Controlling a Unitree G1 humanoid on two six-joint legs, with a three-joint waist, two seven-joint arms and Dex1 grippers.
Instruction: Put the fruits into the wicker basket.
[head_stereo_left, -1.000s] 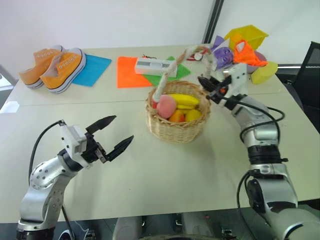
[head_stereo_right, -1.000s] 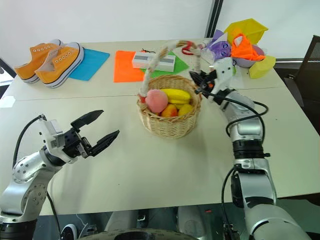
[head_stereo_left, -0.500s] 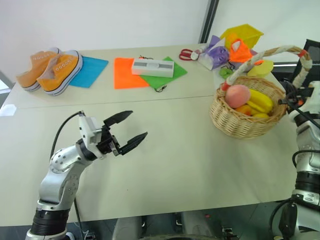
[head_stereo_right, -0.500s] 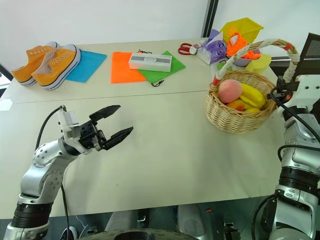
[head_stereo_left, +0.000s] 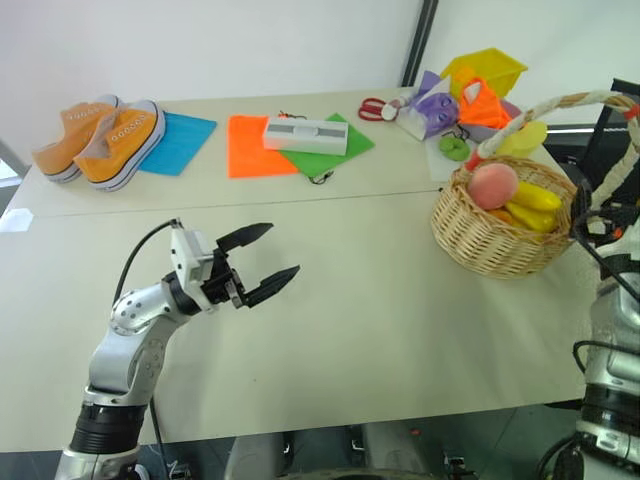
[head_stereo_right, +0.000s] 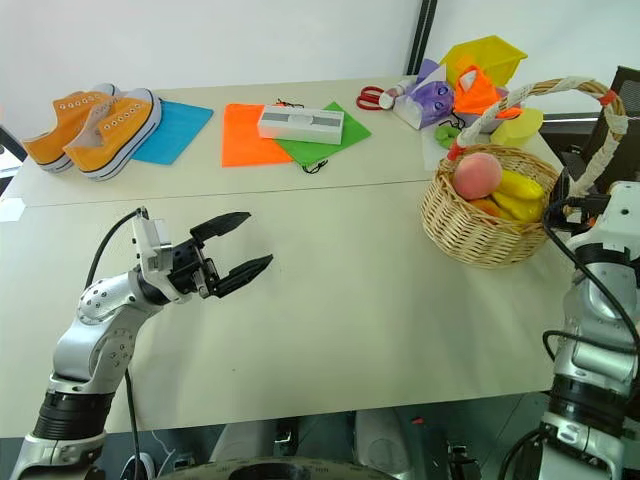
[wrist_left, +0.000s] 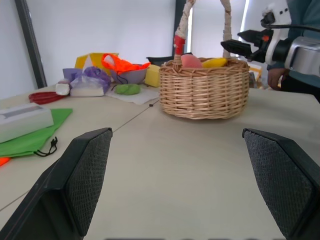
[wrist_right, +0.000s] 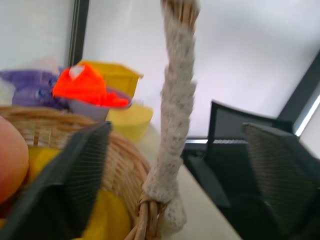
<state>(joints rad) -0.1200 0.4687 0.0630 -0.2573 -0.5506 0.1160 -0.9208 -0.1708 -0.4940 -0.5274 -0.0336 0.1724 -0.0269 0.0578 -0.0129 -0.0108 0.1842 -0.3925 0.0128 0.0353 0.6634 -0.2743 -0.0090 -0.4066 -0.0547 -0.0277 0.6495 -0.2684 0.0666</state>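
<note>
**Ana:** Wicker basket sits at the table's right edge in the head views, with the peach and banana already inside. It looks light and stiff; the wrapped handle seems the surest hold. The left gripper hangs with its jaws spread and empty, well apart from it.

**Ben:** The left wrist view shows the same basket across bare table, and the right gripper just beside its handle.

**Ana:** The right wrist view has both fingers spread either side of the handle post, apparently not pinching it. No readable writing anywhere, as far as can be told.
</note>
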